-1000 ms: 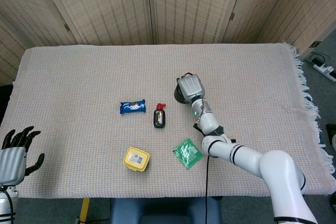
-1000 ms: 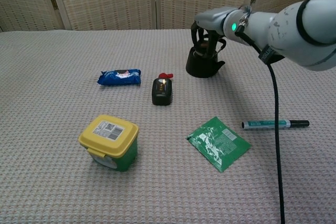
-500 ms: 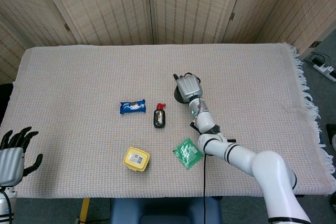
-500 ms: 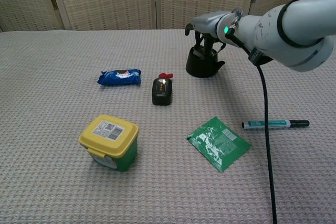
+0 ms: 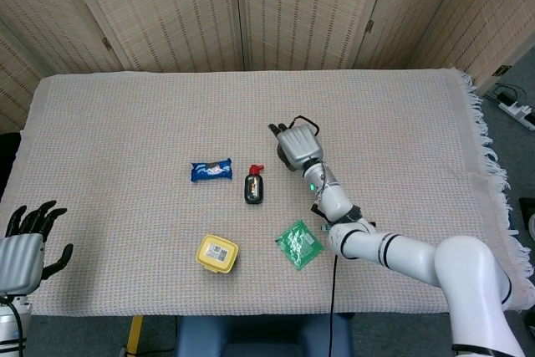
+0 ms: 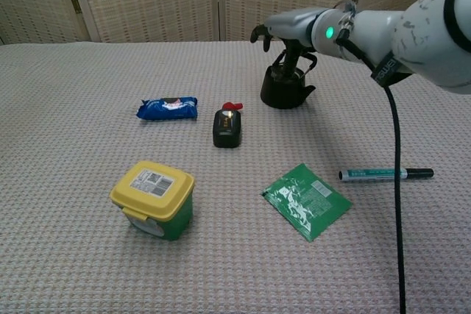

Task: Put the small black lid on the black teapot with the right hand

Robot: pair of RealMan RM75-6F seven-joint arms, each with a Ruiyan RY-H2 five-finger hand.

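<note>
The black teapot stands on the cloth right of centre, and its small black lid seems to sit on its top. My right hand hovers just above the pot with fingers spread, holding nothing; the fingertips hang down toward the lid. In the head view the right hand covers most of the teapot. My left hand is open and idle at the near left corner, off the table.
A blue snack packet and a small black bottle with a red cap lie left of the teapot. Nearer me are a yellow-lidded tub, a green sachet and a marker pen.
My right hand has lifted off the teapot and spread its fingers. The teapot has stayed in place. The left hand has barely moved.
</note>
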